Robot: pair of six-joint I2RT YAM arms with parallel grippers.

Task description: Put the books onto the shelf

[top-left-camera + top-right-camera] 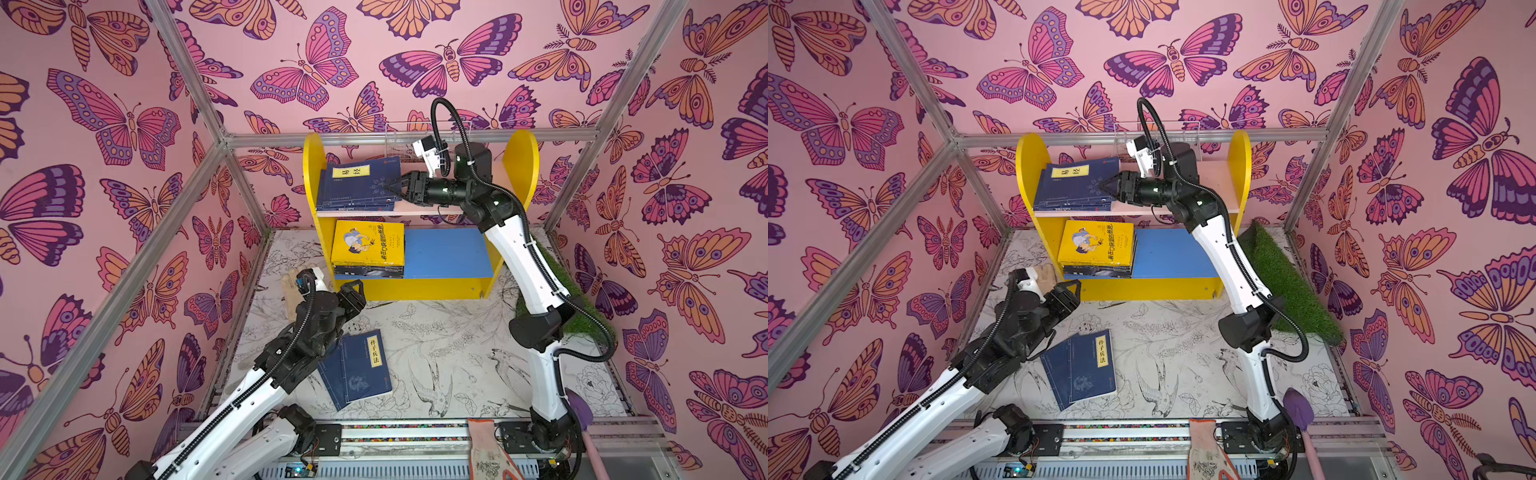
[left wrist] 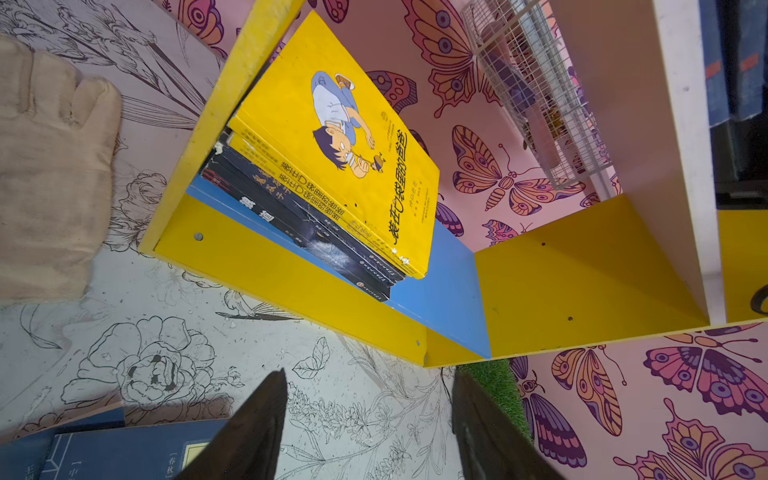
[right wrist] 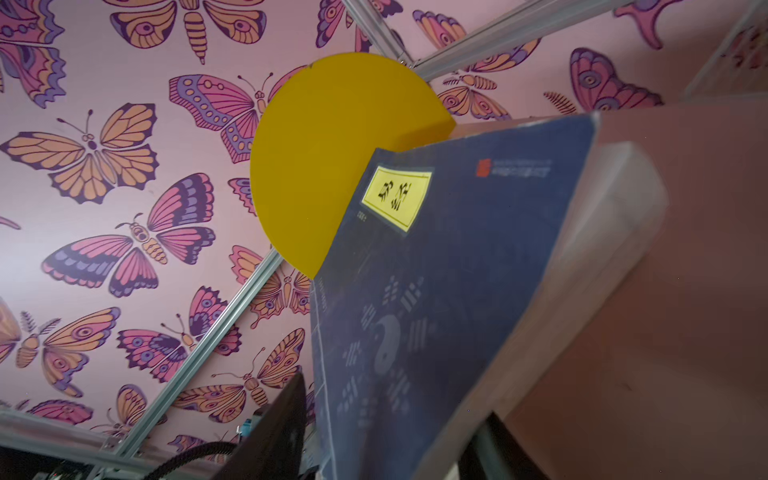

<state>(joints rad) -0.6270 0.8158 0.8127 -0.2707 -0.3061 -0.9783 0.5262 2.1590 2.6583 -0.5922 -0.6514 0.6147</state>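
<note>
1. Right claw [image 1: 390, 188] is up at the shelf [image 1: 312, 166], black tapered fingers either side of the top navy paperback [image 1: 359, 178], the matte one with a yellow title label. Pinching or just straddling it, honestly can't tell
2. That book tops a flat navy stack [image 1: 353, 203] on the pale pink upper board [image 1: 419, 212]
3. Left claw [image 2: 370, 374] hangs spread apart with nothing in it, over the ink-sketch flower mat [image 1: 436, 353]
4. Glossy yellow cartoon book [image 1: 368, 243] lies on dark paperbacks [image 2: 299, 220] on the smooth blue lower board [image 1: 446, 253]
5. Two navy books [image 1: 361, 365] lie overlapped on the mat, well off the shelf
</note>
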